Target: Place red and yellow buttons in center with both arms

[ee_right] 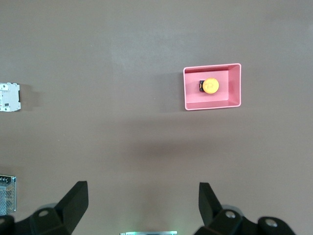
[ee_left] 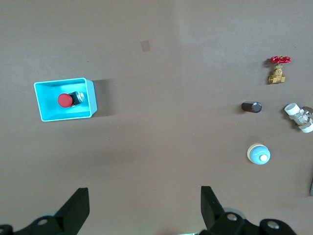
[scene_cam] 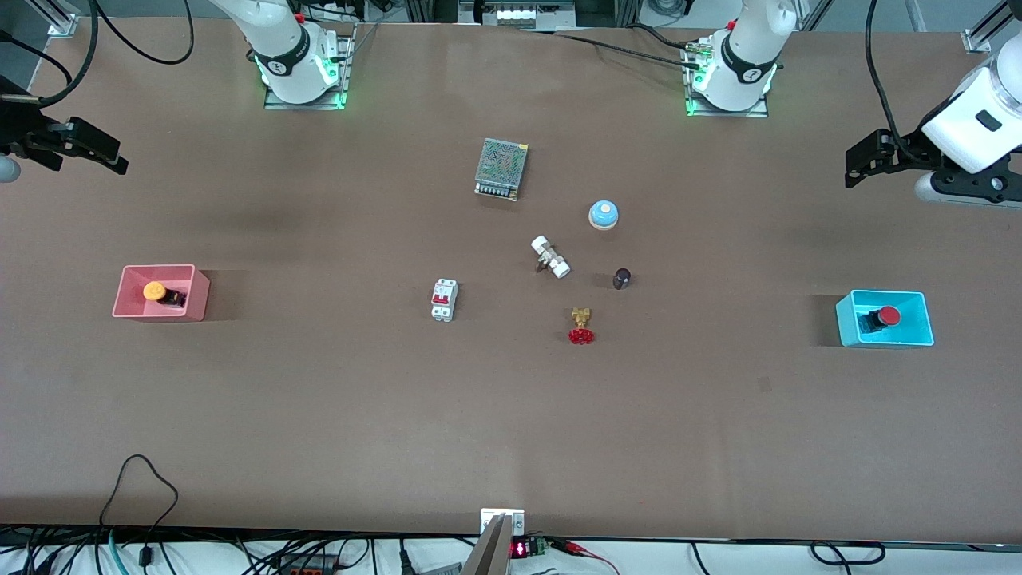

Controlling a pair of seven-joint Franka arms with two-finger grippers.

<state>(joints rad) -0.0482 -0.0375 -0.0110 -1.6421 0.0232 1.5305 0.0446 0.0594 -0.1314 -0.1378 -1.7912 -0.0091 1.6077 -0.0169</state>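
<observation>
The yellow button (scene_cam: pixel 155 291) lies in a pink bin (scene_cam: pixel 156 267) toward the right arm's end of the table. It also shows in the right wrist view (ee_right: pixel 211 85). The red button (scene_cam: pixel 888 317) lies in a cyan bin (scene_cam: pixel 886 293) toward the left arm's end, and also shows in the left wrist view (ee_left: pixel 64 100). My right gripper (scene_cam: pixel 120 158) is open and empty, up over bare table beside the pink bin. My left gripper (scene_cam: pixel 851 166) is open and empty, up over bare table beside the cyan bin. The brown tabletop centre (scene_cam: pixel 511 375) is bare nearer the camera.
Around the middle lie a metal power supply (scene_cam: pixel 501 168), a blue-and-white bell (scene_cam: pixel 604 214), a white fitting (scene_cam: pixel 550 256), a dark cylinder (scene_cam: pixel 621 278), a brass valve with a red handwheel (scene_cam: pixel 581 326) and a white circuit breaker (scene_cam: pixel 444 299).
</observation>
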